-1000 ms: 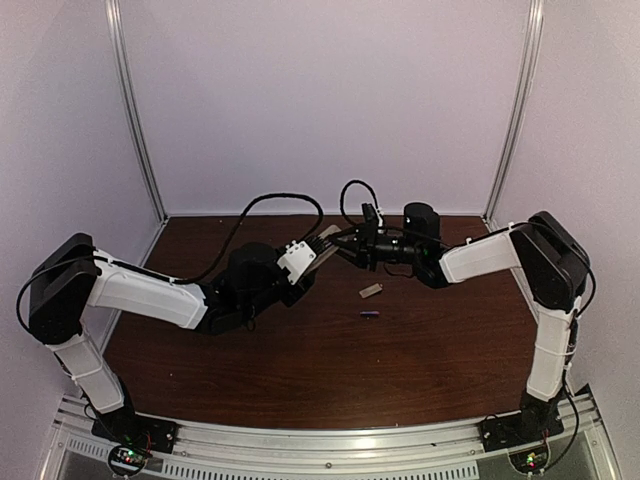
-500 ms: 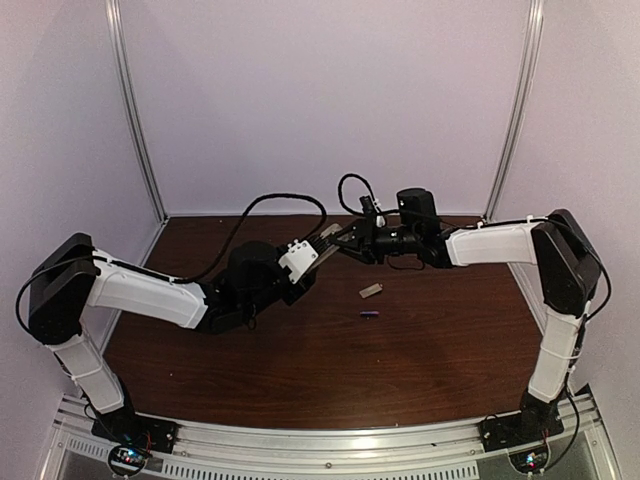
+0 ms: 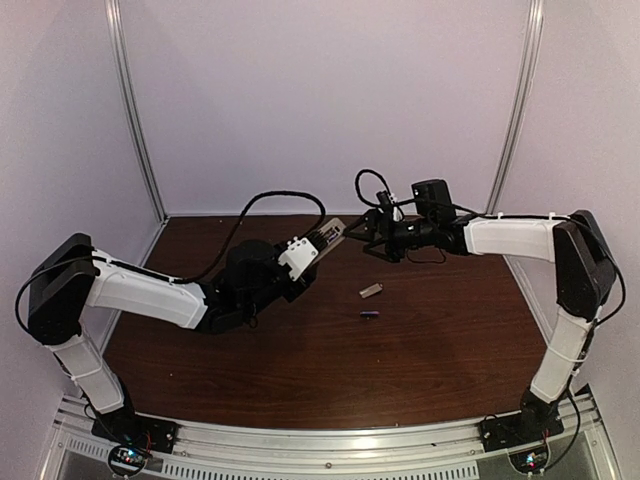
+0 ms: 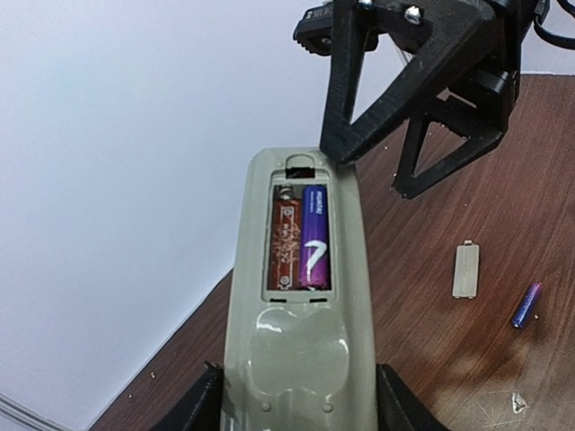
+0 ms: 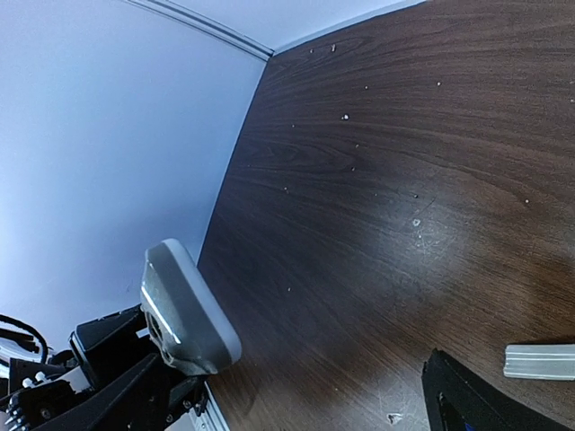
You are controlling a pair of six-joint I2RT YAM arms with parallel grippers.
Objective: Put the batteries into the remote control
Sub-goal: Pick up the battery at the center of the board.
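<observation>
left hand (image 4: 299,409) around remote control (image 4: 296,350), long axis toward back wall (image 3: 330,100)

the left wrist view cuts off the remote control (image 4: 296,359) at its near end. the right wrist view cuts off the cover piece (image 5: 542,361) at the right edge.

Lab booth: white walls (image 3: 320,100), aluminium frame (image 3: 135,110)

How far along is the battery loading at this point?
Done: one battery sits in the right slot of the remote control; the cover lies off on the table. In hand: the left gripper holds the remote; the right gripper stands open and empty by its top end. Left: the second battery lies on the table and the left slot is bare.
</observation>
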